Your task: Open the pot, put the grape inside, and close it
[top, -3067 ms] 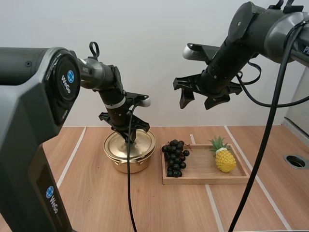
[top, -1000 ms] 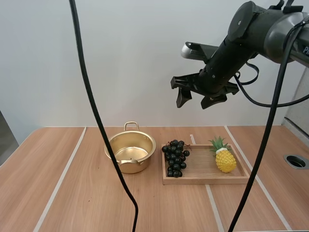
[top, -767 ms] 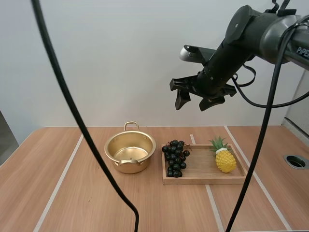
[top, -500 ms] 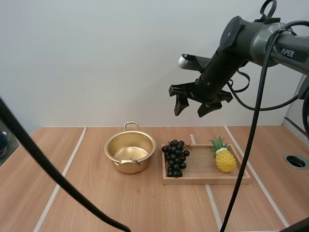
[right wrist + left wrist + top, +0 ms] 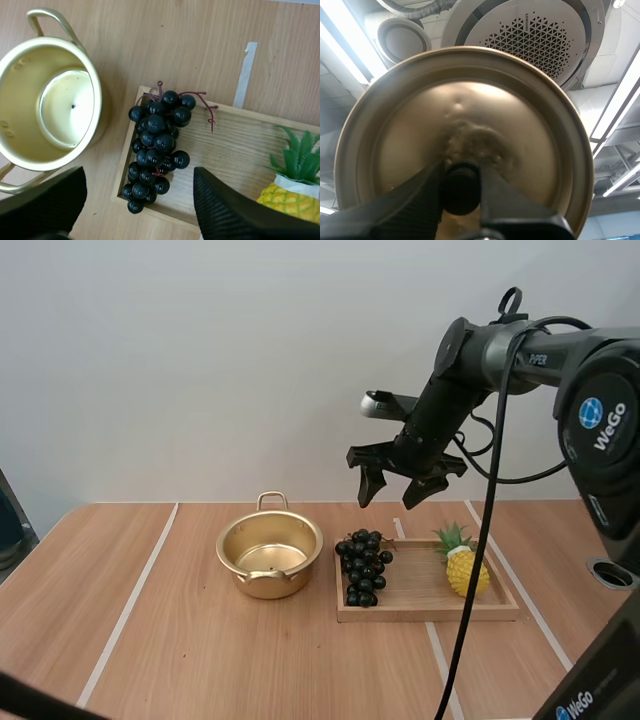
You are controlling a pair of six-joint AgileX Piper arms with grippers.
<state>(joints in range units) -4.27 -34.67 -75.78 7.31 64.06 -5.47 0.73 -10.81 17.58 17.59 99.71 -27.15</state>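
Obs., lid-off stage. Three seconds back the left arm was bent over the small gold-coloured metal pot (image 5: 292,578) with the cover still on. Now that arm is gone from over the table and the pot stands open and empty on the pale wooden table (image 5: 200,660), just left of the tray.

Left gripper (image 5: 461,190): clenched on the black knob of the round gold metal lid (image 5: 470,105), one finger on each side of the knob. The lid is carried well away from the pot.

Right gripper (image 5: 387,495): has come down and leftward over the last second, from high above the tray to a hover over its left end. Fingers are spread wide and hold nothing. Its own camera looks straight down between them at the fruit.

Bunch of dark, near-black grapes (image 5: 363,567): lies untouched at the left end of the shallow wooden tray (image 5: 430,615), close to the pot's rim but apart from it. A small yellow pineapple with a green crown (image 5: 466,568) stands at the tray's right end.

Judgement: opening is done and the grape pickup is in hand. The right arm needs a further descent, then a closing around the bunch near its stem. The short carry leftward looks clear. The lid must return afterwards.
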